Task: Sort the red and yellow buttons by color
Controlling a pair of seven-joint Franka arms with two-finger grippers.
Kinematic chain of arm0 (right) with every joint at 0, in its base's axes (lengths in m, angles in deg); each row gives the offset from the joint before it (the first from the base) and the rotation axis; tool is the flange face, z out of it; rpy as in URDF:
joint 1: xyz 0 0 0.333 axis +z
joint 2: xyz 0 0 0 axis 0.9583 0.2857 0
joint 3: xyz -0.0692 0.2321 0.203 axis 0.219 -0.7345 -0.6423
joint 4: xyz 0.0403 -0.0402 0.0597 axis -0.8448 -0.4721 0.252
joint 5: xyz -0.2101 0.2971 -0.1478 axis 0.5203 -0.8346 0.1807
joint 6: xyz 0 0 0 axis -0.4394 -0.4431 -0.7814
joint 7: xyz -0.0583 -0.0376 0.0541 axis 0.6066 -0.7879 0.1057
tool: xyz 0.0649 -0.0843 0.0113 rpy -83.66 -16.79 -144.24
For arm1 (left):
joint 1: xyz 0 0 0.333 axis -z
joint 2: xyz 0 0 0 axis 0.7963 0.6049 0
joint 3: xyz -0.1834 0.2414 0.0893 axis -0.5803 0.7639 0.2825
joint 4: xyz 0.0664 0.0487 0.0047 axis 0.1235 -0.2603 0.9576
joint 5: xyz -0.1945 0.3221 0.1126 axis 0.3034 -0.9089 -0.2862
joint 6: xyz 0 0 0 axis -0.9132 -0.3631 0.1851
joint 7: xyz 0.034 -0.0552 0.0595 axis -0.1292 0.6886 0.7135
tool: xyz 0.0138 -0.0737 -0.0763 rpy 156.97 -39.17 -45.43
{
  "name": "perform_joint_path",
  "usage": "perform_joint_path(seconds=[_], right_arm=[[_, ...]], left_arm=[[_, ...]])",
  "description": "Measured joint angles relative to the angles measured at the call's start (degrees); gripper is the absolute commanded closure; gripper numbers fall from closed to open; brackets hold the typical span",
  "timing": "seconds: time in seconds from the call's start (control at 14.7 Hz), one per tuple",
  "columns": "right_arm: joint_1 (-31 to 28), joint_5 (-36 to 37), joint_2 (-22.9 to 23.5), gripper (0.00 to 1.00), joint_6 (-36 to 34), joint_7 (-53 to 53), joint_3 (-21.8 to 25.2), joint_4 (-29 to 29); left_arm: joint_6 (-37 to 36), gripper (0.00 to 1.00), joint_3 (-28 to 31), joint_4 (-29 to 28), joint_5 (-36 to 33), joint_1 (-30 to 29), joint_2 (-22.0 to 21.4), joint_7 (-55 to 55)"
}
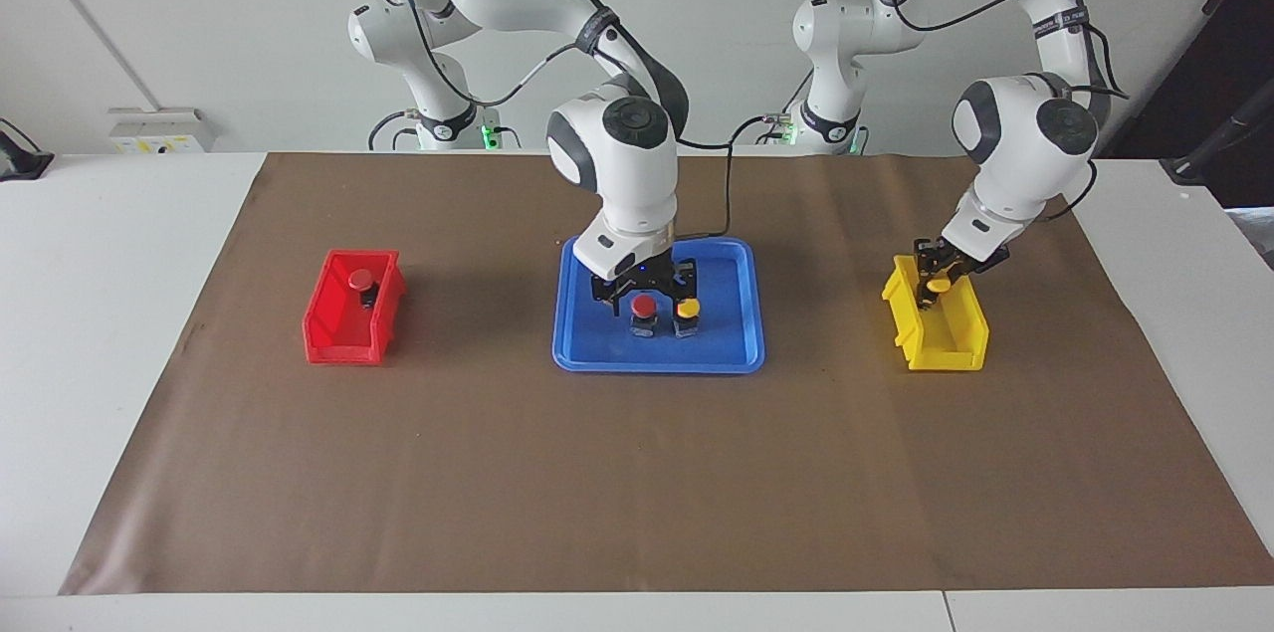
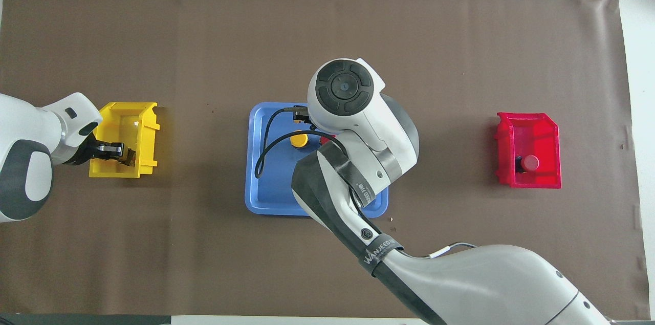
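- Red and yellow buttons, four in all: small domed caps on blocky black-and-silver bases.
- One red button (image 1: 644, 306) and one yellow button (image 1: 687, 310) upright side by side, just apart, on the blue tray (image 1: 732, 353) at mid-table; the yellow one toward the left arm's end.
- Second red button (image 1: 362, 283) upright in the red bin (image 1: 343, 338), at the wall nearer the robots, toward the right arm's end of the table.
- Second yellow button (image 1: 938, 286) pinched in the left gripper (image 1: 936, 289), inside the top of the yellow bin (image 1: 946, 345) toward the left arm's end; whether it touches the bin floor cannot be told.
- Right gripper (image 1: 645, 299) low over the tray, black fingers (image 1: 609, 295) spread wide and still above the red button on the tray, not closed on it.
- Tray and both bins well apart, in a row across a brown mat (image 1: 637, 473) over a white table (image 1: 100, 314).
- Plain pale wall at the robots' end, with black cables trailing from the arms.
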Motion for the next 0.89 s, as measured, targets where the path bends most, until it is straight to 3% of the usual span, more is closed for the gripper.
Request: perform_joint_path(seconds=[0.27, 0.34, 0.41, 0.68, 0.82, 0.89], right_arm=[[0.0, 0.0, -0.7, 0.23, 4.6, 0.0, 0.0, -5.4], [0.1, 0.0, -1.0, 0.23, 5.2, 0.0, 0.0, -6.2], [0.2, 0.0, -1.1, 0.25, 5.4, 0.0, 0.0, -6.7], [0.6, 0.0, -1.5, 0.29, 5.4, 0.0, 0.0, -7.0], [0.6, 0.0, -1.6, 0.42, 5.4, 0.0, 0.0, -7.0], [0.6, 0.0, -1.6, 0.56, 5.4, 0.0, 0.0, -7.1]], left_arm=[[-0.5, 0.27, -0.2, 1.5, 0.0, 0.0, 0.0, 0.0], [-2.4, 0.22, -0.3, 3.6, 0.0, 0.0, -0.1, 0.0], [-5.8, 0.0, -0.3, 7.0, 0.0, 0.0, -0.1, 0.1], [-24.6, 0.0, -1.0, 26.5, 0.0, 0.7, -0.9, 0.1], [-28.8, 0.0, -1.3, 31.9, 0.0, 2.9, -0.8, 1.1], [-28.6, 0.0, -1.4, 32.2, 0.0, 4.2, -0.6, 2.9]])
